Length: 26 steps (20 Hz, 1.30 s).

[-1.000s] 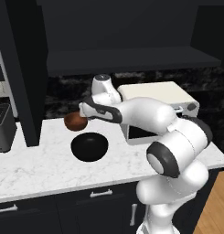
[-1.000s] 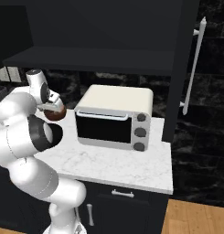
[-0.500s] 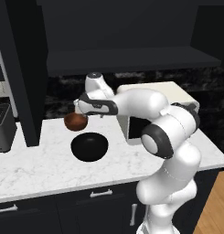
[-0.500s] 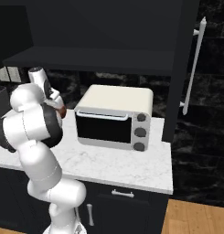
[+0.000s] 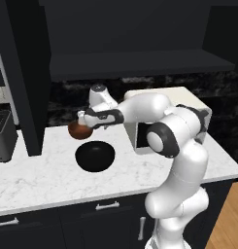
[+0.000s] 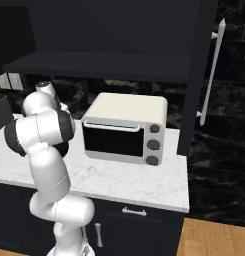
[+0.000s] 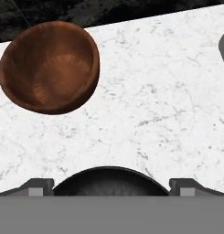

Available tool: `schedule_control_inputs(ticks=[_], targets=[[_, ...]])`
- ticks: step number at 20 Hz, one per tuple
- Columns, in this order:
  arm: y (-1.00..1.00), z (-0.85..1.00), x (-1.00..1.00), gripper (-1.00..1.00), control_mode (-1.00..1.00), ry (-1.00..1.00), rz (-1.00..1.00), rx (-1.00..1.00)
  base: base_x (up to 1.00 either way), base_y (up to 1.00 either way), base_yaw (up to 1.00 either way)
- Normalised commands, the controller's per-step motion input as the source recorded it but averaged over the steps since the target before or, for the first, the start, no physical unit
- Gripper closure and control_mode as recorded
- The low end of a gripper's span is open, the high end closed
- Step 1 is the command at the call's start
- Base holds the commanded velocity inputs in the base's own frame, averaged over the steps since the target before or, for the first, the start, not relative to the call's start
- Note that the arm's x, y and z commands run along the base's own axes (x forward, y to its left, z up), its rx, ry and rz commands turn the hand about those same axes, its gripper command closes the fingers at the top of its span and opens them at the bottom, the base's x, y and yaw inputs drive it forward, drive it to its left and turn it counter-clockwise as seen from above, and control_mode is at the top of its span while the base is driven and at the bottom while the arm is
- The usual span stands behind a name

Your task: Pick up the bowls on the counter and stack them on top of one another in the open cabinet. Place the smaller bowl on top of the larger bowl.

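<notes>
A simulated kitchen with a white marble counter [image 5: 38, 180] over dark drawers. A white robot arm reaches from the lower right, out over the counter, to the left. Its gripper [image 5: 81, 118] hangs above the two bowls, in front of a dark stone backsplash.

The small brown bowl [image 5: 78, 130] sits on the counter toward the back wall. The larger black bowl [image 5: 94, 156] sits just in front of it, nearer the robot; the two rims do not touch. In the hand camera, the brown bowl [image 7: 49, 66] appears at upper left, hollow side up, and the rim of the black bowl [image 7: 111, 182] curves along the bottom, between the two dark fingertips [image 7: 36, 186]. The fingertips stand wide apart with nothing held, so the gripper is parted and empty.

Above the counter runs the dark open cabinet [image 5: 140, 65], its shelf in shadow. A cream toaster oven [image 6: 125, 128] stands on the counter to the right of the arm.

Neither bowl is in the cabinet yet. Risks, as a judgement: the bowls lie close together, so closing on one rim could knock the other. The glossy black bowl may slip from a thin rim grip (especially while being lifted up to the shelf). Taking the brown bowl first would reverse the stacking order.
</notes>
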Motion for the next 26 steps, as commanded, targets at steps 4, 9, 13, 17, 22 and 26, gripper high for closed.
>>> schedule_control_inputs(ticks=[4, 9, 13, 17, 22, 26], targets=[[0.02, -0.16, 0.43, -1.00, -1.00, 0.04, -0.03, 0.00, 0.00, 0.00, 0.00], [0.00, 0.00, 0.46, -1.00, -1.00, 0.10, 0.00, 0.00, 0.00, 0.00, 0.00], [0.04, 0.00, 0.48, -1.00, -1.00, 0.07, -0.02, 0.00, 0.00, 0.00, 0.00], [0.07, -0.14, 0.38, -1.00, -1.00, 0.03, -0.02, 0.00, 0.00, 0.00, 0.00], [0.08, -0.35, 0.33, -1.00, -1.00, 0.00, -0.02, 0.00, 0.00, 0.00, 0.00], [0.07, -0.35, 0.27, -1.00, -1.00, 0.00, -0.02, 0.00, 0.00, 0.00, 0.00]])
